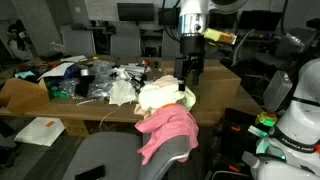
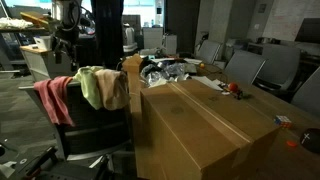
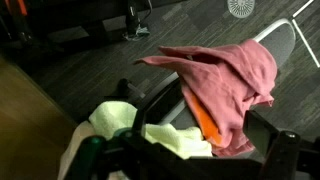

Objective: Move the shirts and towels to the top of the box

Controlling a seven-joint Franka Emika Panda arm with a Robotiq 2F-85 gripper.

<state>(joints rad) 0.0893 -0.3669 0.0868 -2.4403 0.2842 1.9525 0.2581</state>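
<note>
A pink shirt (image 1: 166,131) hangs over the back of a dark chair (image 2: 92,128); it also shows in an exterior view (image 2: 54,98) and in the wrist view (image 3: 232,78). A pale yellow-green towel (image 1: 163,97) lies beside it on the chair top, also seen in an exterior view (image 2: 101,87) and in the wrist view (image 3: 118,120). An orange cloth edge (image 3: 205,124) shows under the pink shirt. The big cardboard box (image 2: 210,122) stands next to the chair with its top bare. My gripper (image 1: 188,72) (image 2: 65,45) (image 3: 198,150) hovers just above the cloths, open and empty.
A wooden table (image 1: 215,80) carries a clutter of bags, papers and small items (image 1: 95,80). Office chairs (image 2: 262,68) stand around it. A small cardboard box (image 1: 22,95) sits at the table's end, and a white paper (image 1: 40,130) lies on the floor.
</note>
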